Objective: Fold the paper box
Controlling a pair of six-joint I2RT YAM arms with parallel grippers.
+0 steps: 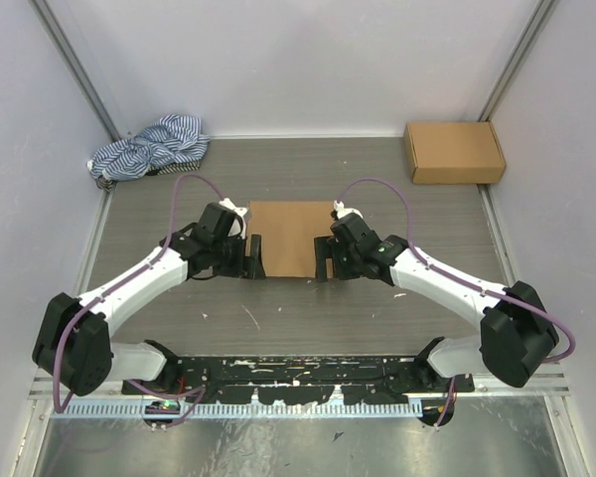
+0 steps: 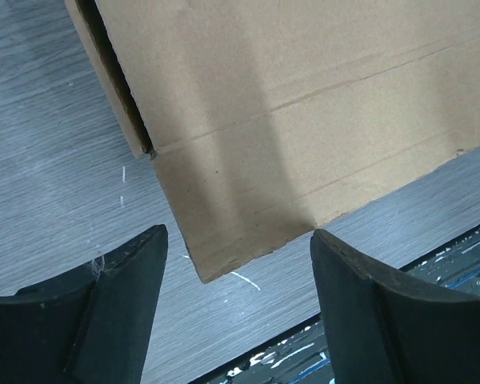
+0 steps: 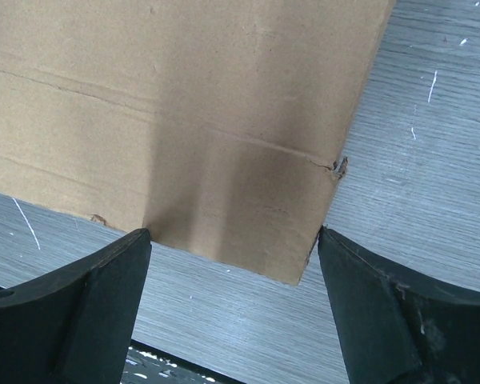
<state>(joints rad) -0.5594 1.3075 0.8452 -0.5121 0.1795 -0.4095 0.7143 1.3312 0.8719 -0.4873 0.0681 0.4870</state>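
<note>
Place: we take this for a robotics lab cell.
Walls: white panels (image 1: 308, 60) enclose the table (image 1: 278, 318).
Table's near edge: metal mounting rail (image 1: 298, 405).

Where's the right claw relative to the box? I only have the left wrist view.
Observer: The right claw straddles the near right corner of the shallow brown cardboard paper box, jaws open, opposite the left claw at the near left corner.
Operator: Anything else out there?
Observer: A second closed brown cardboard box sits in the far right corner.
Operator: Far left?
Observer: A crumpled blue-and-white striped cloth lies there, apart from the paper box.
</note>
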